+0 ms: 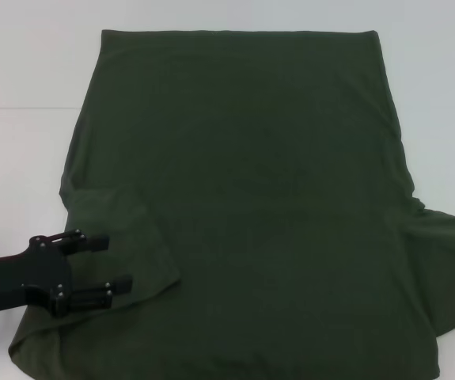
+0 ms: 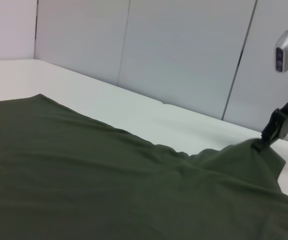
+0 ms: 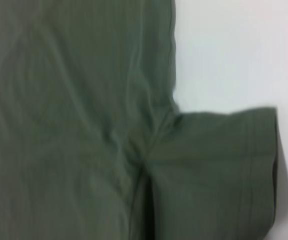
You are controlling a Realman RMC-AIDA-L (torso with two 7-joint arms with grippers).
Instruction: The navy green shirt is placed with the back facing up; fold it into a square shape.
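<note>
On the white table [image 1: 21, 71] the navy green shirt [image 1: 243, 206] lies spread flat, covering most of the surface from the far edge to the near one. Its far edge runs straight across, and the body widens toward the near side. The left sleeve [image 1: 120, 237] is folded inward onto the body, forming a slanted flap with a clear edge, while the right sleeve [image 1: 449, 253] sticks out sideways at the right border of the head view.

The left gripper [image 1: 108, 265] hovers at the near left, over the folded sleeve, its two black fingers [image 1: 92, 242] spread apart with nothing between them (released, then).

The right gripper [image 2: 273, 134] appears only in the left wrist view, far off at the shirt's right side, where the cloth rises into a small peak just at its tip; it is clenched on the fabric. The right wrist view looks down on the right sleeve, raised a little with its hemmed cuff [image 3: 271, 165] beside bare table.
</note>
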